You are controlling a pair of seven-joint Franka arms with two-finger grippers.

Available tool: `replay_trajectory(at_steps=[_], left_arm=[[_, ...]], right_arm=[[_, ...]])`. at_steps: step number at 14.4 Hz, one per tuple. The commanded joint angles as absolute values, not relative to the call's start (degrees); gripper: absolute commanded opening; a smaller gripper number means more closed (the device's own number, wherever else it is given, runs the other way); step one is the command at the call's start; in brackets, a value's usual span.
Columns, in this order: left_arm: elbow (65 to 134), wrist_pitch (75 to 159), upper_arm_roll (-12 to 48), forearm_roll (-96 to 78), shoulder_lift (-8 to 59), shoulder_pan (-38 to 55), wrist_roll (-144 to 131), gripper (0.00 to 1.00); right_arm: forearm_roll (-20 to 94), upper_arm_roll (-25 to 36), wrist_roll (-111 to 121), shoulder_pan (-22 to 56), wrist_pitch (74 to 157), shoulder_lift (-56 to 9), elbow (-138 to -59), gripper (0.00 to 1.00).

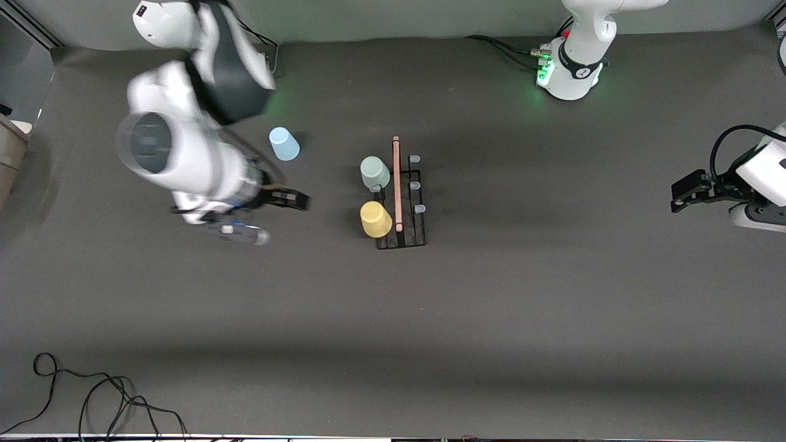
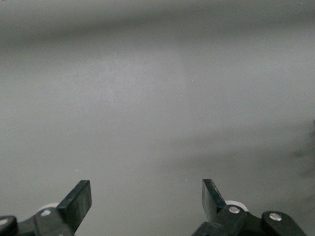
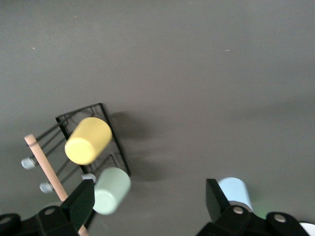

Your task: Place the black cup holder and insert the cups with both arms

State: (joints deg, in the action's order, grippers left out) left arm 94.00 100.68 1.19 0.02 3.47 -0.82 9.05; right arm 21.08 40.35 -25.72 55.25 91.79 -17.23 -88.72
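Observation:
The black cup holder stands mid-table with its wooden rod on top. The mint green cup and the yellow cup sit on prongs on the side toward the right arm's end. The light blue cup stands alone on the table, nearer the right arm's base. My right gripper is open and empty over the table between the blue cup and the holder. Its wrist view shows the yellow cup, mint cup, blue cup and holder. My left gripper waits open and empty at the left arm's end.
Three pale-blue-tipped prongs on the holder's side toward the left arm's end carry nothing. Loose black cables lie at the table edge nearest the front camera, at the right arm's end. The left wrist view shows only bare grey table.

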Motion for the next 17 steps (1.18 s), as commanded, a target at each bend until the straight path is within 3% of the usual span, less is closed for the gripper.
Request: replay_trajectory(at_steps=[1, 5, 9, 17], left_arm=[[94.1, 99.8, 1.1, 0.1, 2.5, -0.3, 8.3, 1.0], [94.1, 99.7, 1.0, 1.7, 2.5, -0.3, 8.4, 1.0], [94.6, 98.3, 1.1, 1.6, 2.5, 0.2, 8.3, 1.0], [94.6, 98.3, 1.1, 1.6, 3.2, 0.3, 8.3, 1.0]], right_arm=[[21.2, 47.3, -17.1, 55.8, 82.7, -15.1, -85.4, 1.0], [17.0, 56.4, -6.4, 56.1, 76.9, -14.9, -80.5, 1.0], [7.6, 56.7, 0.0, 55.8, 77.0, -15.2, -77.9, 1.0], [7.9, 56.9, 0.8, 54.4, 77.7, -15.2, -78.0, 1.0]])
